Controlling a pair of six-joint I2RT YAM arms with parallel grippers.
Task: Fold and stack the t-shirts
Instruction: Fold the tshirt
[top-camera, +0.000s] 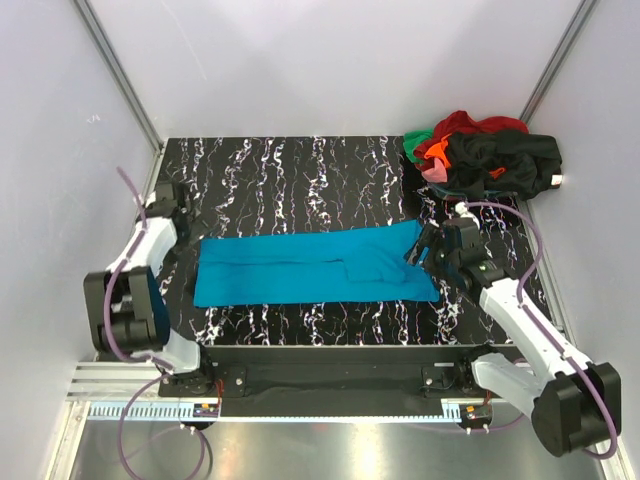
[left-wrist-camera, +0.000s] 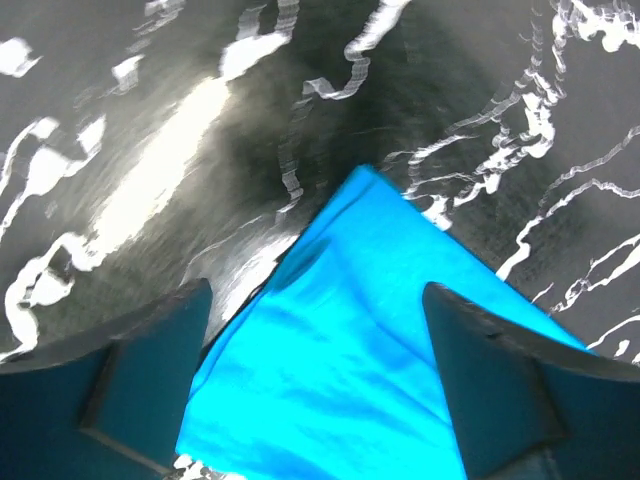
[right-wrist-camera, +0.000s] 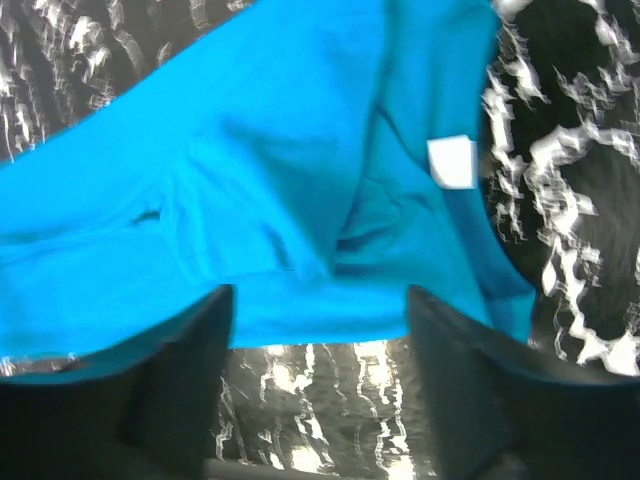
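A bright teal-blue t-shirt (top-camera: 310, 265) lies on the black marbled table (top-camera: 300, 170), folded lengthwise into a long strip. My left gripper (top-camera: 178, 222) is open at its left end; in the left wrist view a corner of the shirt (left-wrist-camera: 370, 340) lies between the spread fingers (left-wrist-camera: 150, 370). My right gripper (top-camera: 425, 245) is open over the right end. In the right wrist view the shirt's near edge (right-wrist-camera: 250, 180) runs between the fingers (right-wrist-camera: 480, 380), and the white neck tag (right-wrist-camera: 452, 162) shows. Neither gripper holds the cloth.
A heap of other t-shirts (top-camera: 480, 150), black, red, orange, green and pink, lies at the table's back right corner. White walls with metal posts close in the table on three sides.
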